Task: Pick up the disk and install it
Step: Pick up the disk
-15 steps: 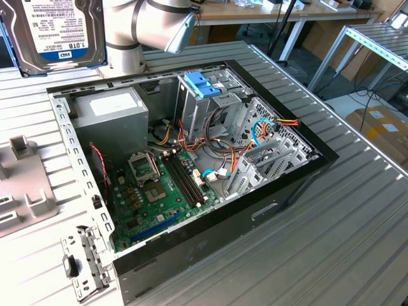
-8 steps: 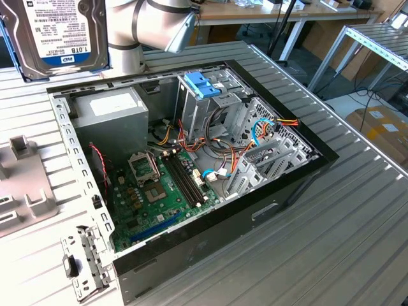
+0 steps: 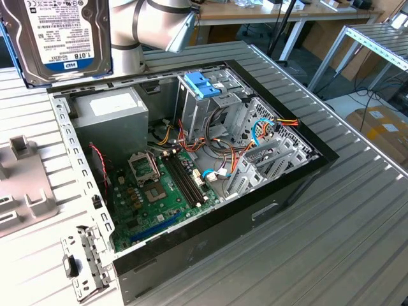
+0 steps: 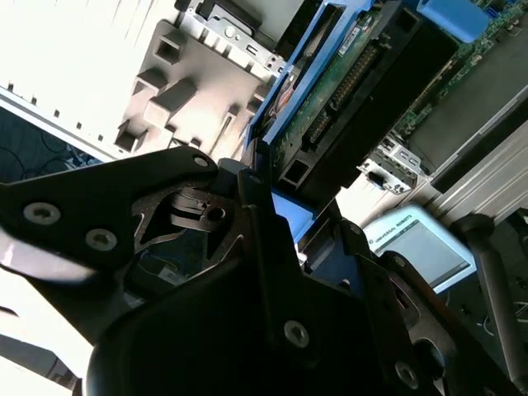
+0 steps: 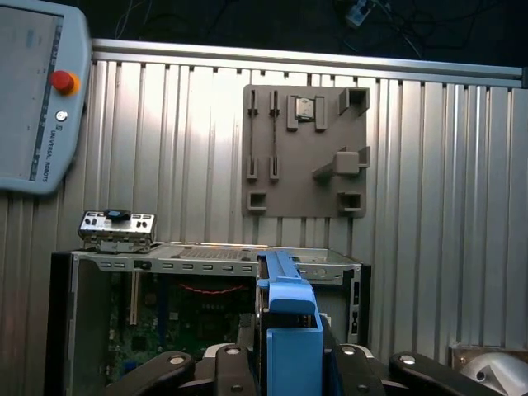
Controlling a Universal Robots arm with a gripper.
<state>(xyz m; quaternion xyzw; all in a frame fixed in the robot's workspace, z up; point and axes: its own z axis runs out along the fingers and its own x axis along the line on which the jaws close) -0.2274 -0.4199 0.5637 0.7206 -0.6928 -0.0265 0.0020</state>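
Observation:
The disk (image 3: 60, 35), a dark hard drive with a white label in a bright blue carrier, hangs in the air above the back corner of the open computer case (image 3: 280, 197), at the exterior view's left. In the first wrist view its blue carrier (image 5: 289, 330) stands upright between the dark fingers of my gripper (image 5: 289, 367), which is shut on it. The second wrist view shows the disk's circuit-board side (image 4: 346, 91) clamped in the gripper (image 4: 276, 206). A paler blue bracket (image 3: 201, 83) sits on the drive cage inside the case.
The case holds a grey power supply (image 3: 108, 111), a motherboard (image 3: 159, 191) and loose cables (image 3: 268, 127). A grey fixture plate (image 5: 305, 148) and a metal bracket (image 3: 83, 261) lie on the ribbed table (image 3: 331, 255) beside the case. A teach pendant (image 5: 33, 99) rests nearby.

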